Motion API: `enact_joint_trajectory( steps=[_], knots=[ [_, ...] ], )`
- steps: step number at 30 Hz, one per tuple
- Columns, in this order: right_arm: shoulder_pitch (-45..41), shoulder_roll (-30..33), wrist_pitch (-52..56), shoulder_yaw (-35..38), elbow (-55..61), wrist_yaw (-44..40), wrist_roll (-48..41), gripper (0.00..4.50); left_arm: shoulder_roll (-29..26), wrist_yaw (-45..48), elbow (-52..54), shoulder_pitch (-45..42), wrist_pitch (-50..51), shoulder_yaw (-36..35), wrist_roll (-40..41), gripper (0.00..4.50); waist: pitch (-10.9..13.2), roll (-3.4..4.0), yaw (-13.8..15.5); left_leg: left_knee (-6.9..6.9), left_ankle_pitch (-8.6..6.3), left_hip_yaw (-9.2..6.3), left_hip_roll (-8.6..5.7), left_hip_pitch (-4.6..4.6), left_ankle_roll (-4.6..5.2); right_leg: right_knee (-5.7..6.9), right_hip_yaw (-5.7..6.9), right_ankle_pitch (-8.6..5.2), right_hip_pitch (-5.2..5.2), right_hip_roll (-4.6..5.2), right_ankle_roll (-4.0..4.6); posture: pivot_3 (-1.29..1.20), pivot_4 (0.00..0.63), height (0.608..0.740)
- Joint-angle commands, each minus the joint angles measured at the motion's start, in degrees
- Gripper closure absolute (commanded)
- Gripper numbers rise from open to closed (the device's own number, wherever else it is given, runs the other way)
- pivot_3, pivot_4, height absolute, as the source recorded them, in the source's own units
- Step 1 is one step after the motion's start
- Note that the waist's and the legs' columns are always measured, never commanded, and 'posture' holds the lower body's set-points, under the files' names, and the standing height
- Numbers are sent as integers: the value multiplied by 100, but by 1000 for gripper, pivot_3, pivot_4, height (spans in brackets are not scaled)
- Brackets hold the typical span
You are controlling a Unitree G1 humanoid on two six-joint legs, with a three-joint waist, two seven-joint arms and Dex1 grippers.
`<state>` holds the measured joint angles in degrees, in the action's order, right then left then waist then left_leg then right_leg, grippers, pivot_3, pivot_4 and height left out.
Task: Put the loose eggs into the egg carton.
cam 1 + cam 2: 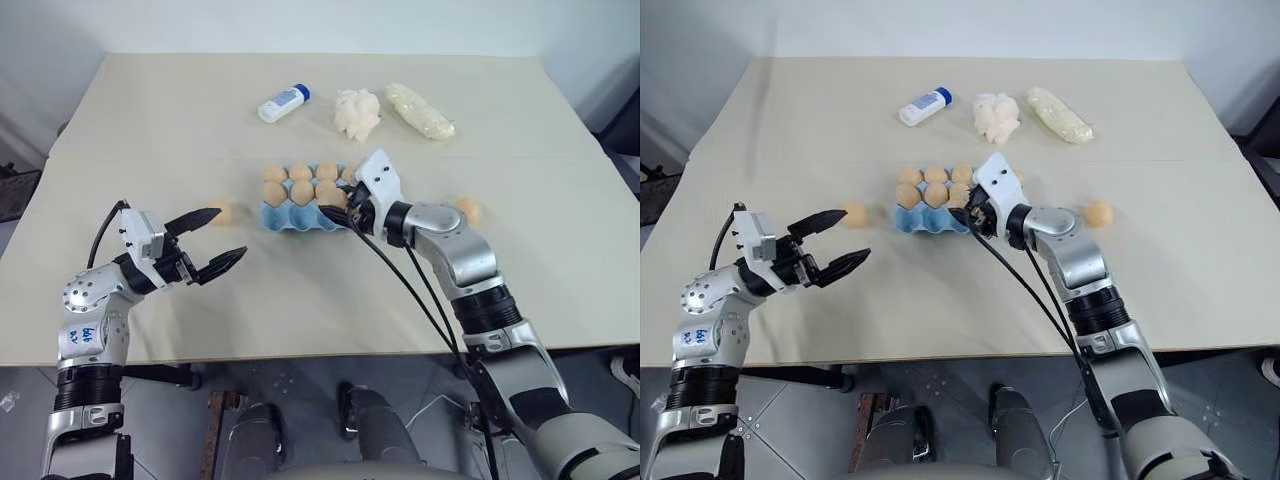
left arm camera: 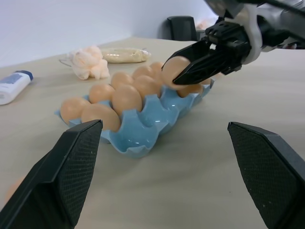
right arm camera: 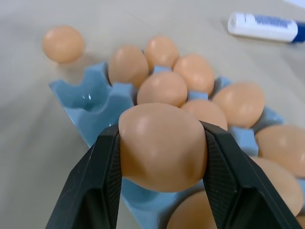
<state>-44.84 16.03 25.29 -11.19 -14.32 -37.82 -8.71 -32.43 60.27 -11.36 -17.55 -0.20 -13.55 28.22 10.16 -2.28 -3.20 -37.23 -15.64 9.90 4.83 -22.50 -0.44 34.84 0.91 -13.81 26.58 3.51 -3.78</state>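
The right gripper (image 3: 162, 157) pinched one egg (image 3: 162, 145) across its middle above the egg carton (image 1: 290, 218); light, smooth, brittle, it probably wanted a gentle squeeze. Left gripper (image 1: 212, 240) gaped empty. Two loose eggs (image 1: 854, 214) waited on the tabletop (image 1: 150, 130).

Right end effector (image 1: 342, 212) hides egg carton's (image 1: 285, 220) right cups.

Surface finishes, tabletop scene.
Eggs (image 3: 162, 145) smooth, faint sheen; egg carton (image 2: 143, 138) glossy blue moulded plastic; table (image 1: 300, 300) matt beige; gripper fingers (image 3: 102, 191) finely textured black.
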Motion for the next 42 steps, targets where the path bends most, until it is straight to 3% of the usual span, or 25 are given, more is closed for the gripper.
enact_joint_trajectory(
  steps=[1,6,7,13,19,32,37,42],
  knots=[
    [-192,-65,-126,8,26,-93,40,1853,-156,143,327,107,199,-134,242,0,0,0,-16,0,0,0,0,0,0,0,0,0,0,0,0,0,150,740],
    [-212,-119,-180,55,-2,-57,105,201,-244,268,360,182,384,-146,286,0,0,0,-34,3,2,0,4,6,-8,8,0,-1,1,-2,3,0,150,740],
    [-214,-126,-195,65,-4,-50,114,49,-245,270,344,175,376,-145,277,0,0,0,-32,4,3,-1,5,7,-9,9,0,-2,1,-2,4,0,150,740],
    [-143,-23,-151,167,313,-91,47,49,-211,275,260,92,341,-103,224,0,1,1,-31,5,3,-1,4,7,-10,8,0,-3,1,1,5,0,150,740],
    [679,944,359,685,1705,-732,-543,49,-266,369,226,107,439,-88,248,0,1,2,34,12,-3,-7,4,3,-13,-7,13,-5,0,2,8,0,150,740],
    [3200,2767,1132,2976,3300,-1123,-1588,49,-388,831,17,139,779,-108,313,0,1,1,29,11,-13,-3,8,8,-9,-22,14,-7,-4,-5,10,0,150,740],
    [4477,3013,983,4067,3254,-1270,-1689,49,-458,1038,-373,-23,766,-43,255,0,1,1,67,9,-14,-4,2,11,-6,-37,14,-7,-16,-1,8,0,150,740],
    [4990,2851,888,4558,3218,-1114,-1797,49,-516,1143,-540,-70,724,-77,254,0,1,0,51,8,-16,-5,0,15,-2,-42,-3,-7,-15,-1,9,0,150,740]
  ],
)
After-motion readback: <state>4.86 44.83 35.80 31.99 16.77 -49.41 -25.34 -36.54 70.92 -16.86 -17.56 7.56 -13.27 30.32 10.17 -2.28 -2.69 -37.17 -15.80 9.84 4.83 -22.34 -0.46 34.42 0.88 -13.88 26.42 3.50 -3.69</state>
